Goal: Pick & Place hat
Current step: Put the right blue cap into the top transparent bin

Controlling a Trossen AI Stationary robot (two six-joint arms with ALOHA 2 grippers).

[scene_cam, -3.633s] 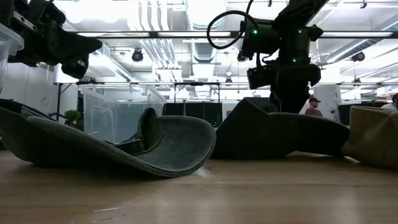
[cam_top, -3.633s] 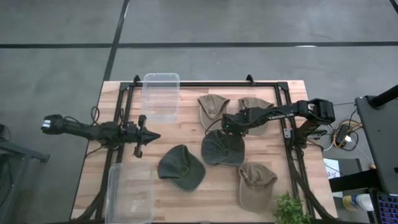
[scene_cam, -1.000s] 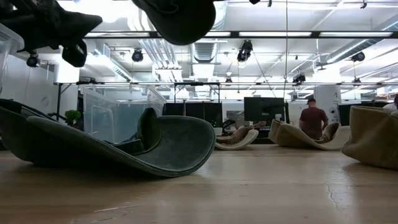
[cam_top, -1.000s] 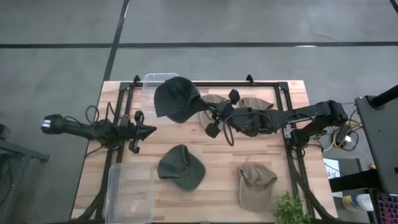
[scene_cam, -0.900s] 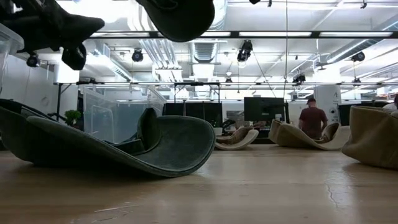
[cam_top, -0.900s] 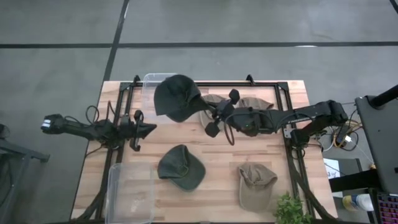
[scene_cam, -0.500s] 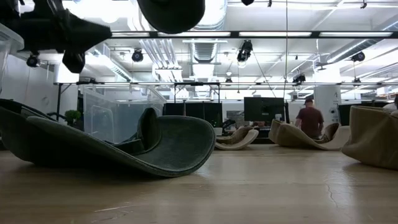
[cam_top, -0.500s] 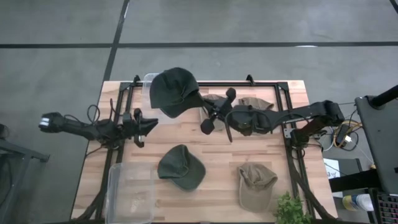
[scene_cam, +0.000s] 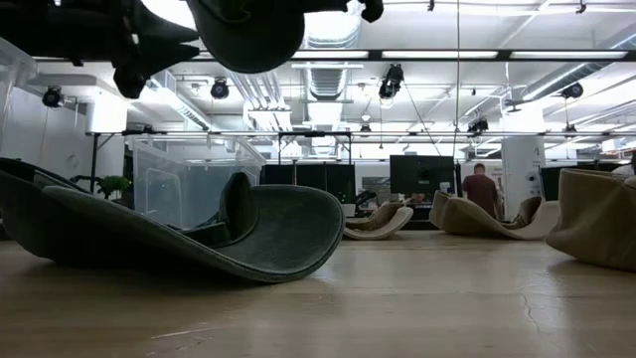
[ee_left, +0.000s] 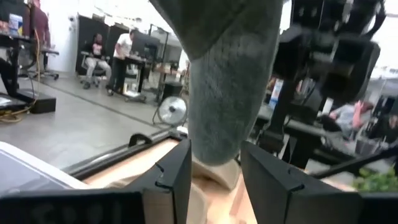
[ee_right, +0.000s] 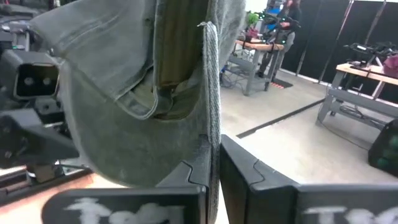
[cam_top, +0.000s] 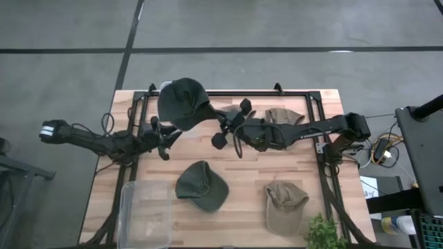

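the right gripper (cam_top: 216,123) is pinching the dark hat (cam_top: 181,102) by its brim, hanging it high at upper centre – presumably for handing over; the left gripper (cam_top: 171,137) is waiting open beneath.

The right gripper (cam_top: 220,128) holds a cap (cam_top: 181,102) above the table's (cam_top: 242,200) far left; the left gripper (cam_top: 168,138) sits just beside it.
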